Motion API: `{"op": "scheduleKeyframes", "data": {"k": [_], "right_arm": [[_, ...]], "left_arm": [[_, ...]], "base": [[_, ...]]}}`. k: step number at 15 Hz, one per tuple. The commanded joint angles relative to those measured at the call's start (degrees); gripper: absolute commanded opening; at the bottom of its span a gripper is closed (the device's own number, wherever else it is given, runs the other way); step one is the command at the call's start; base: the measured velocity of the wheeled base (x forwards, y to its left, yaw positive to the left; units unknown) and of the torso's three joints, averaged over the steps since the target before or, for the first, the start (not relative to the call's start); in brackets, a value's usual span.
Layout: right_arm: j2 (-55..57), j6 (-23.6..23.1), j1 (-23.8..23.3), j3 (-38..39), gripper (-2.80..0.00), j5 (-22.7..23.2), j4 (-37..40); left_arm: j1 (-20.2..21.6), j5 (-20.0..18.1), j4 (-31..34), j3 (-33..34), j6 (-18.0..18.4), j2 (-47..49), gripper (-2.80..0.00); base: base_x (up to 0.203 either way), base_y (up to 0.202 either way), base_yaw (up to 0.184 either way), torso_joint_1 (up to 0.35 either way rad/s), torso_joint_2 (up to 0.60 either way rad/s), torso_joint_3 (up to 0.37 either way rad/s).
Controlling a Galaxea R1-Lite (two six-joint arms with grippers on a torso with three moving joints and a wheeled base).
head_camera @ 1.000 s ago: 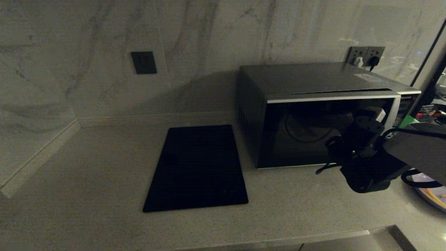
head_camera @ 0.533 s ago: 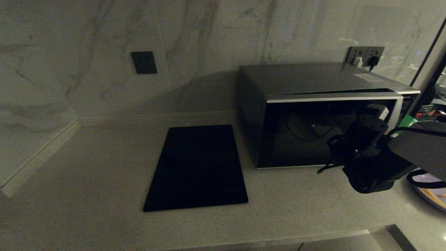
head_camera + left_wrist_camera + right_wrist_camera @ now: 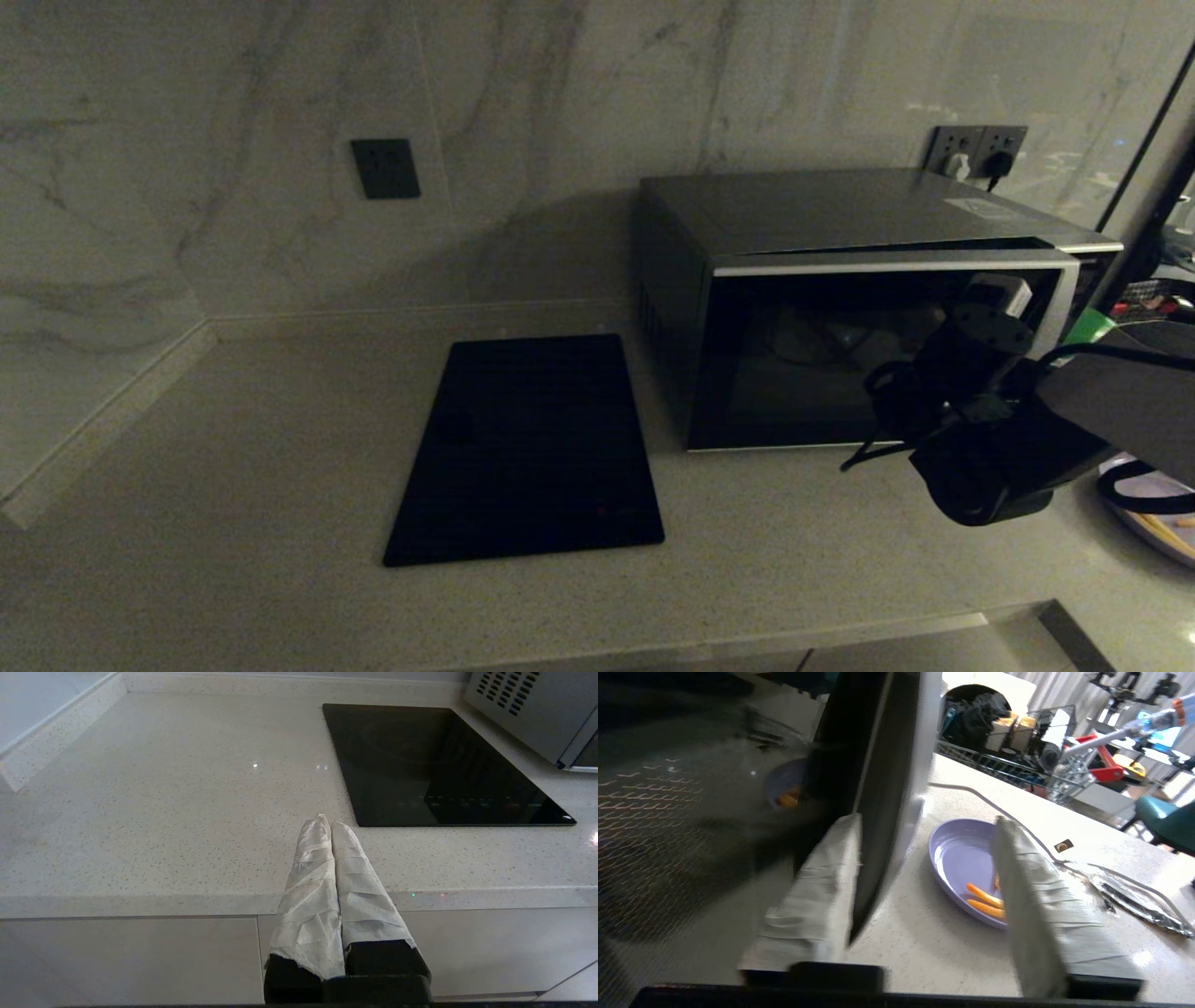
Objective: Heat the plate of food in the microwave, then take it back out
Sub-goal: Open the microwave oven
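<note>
The microwave [image 3: 840,215] stands at the back right of the counter, its dark glass door [image 3: 822,373] slightly ajar at the right end. My right gripper [image 3: 999,303] is at that free end. In the right wrist view the right gripper [image 3: 927,820] is open and straddles the door's edge [image 3: 873,765], one wrapped finger [image 3: 822,882] against the glass face. The lavender plate [image 3: 962,858] with orange food sticks [image 3: 985,903] lies on the counter beyond the door, and its rim [image 3: 1153,509] shows at the head view's right edge. My left gripper [image 3: 327,821] is shut and empty over the counter's front edge.
A flat black cooktop [image 3: 532,448] lies left of the microwave. A cable and crumpled foil [image 3: 1134,900] lie on the counter past the plate. Wall sockets [image 3: 976,149] sit behind the microwave. A green object [image 3: 1092,327] stands to the microwave's right.
The microwave door has swung a little further out at its right end, and the reflections in its glass have shifted. My right gripper has shifted slightly with it. The left arm is unmoved.
</note>
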Motion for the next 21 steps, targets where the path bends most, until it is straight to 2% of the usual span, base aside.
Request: {"op": "scheduleKeyframes", "data": {"k": [1,7,11,13,16,19,21], "right_arm": [[-0.92,-0.2,2.11,0.17,0.0,-0.47,-0.34],[-10.17,-0.49,6.94,0.65,0.0,1.55,-0.25],[-24.32,-6.58,8.85,2.2,0.0,7.74,2.05],[-31.59,-7.66,10.88,3.18,0.0,11.48,9.43],[-38.31,-8.21,19.84,1.72,0.0,14.08,22.52],[-40.67,-9.11,29.1,-5.41,0.0,14.4,30.04],[-40.63,-9.58,33.59,-10.45,0.0,14.27,32.87]], "left_arm": [[0.02,0.05,-0.05,0.0,-0.03,0.09,-2.8],[0.02,0.05,-0.05,0.0,-0.03,0.09,-2.8],[0.02,0.05,-0.05,0.0,-0.03,0.09,-2.8],[0.02,0.05,-0.05,0.0,-0.04,0.09,-2.8],[0.02,0.05,-0.05,0.0,-0.03,0.09,-2.8],[0.02,0.05,-0.05,0.0,-0.03,0.09,-2.8],[0.02,0.05,-0.05,0.0,-0.03,0.09,-2.8]], "base": [[0.0,0.0,0.0,0.0,0.0,0.0],[0.0,0.0,0.0,0.0,0.0,0.0],[0.0,0.0,0.0,0.0,0.0,0.0],[0.0,0.0,0.0,0.0,0.0,0.0],[0.0,0.0,0.0,0.0,0.0,0.0],[0.0,0.0,0.0,0.0,0.0,0.0],[0.0,0.0,0.0,0.0,0.0,0.0]]}}
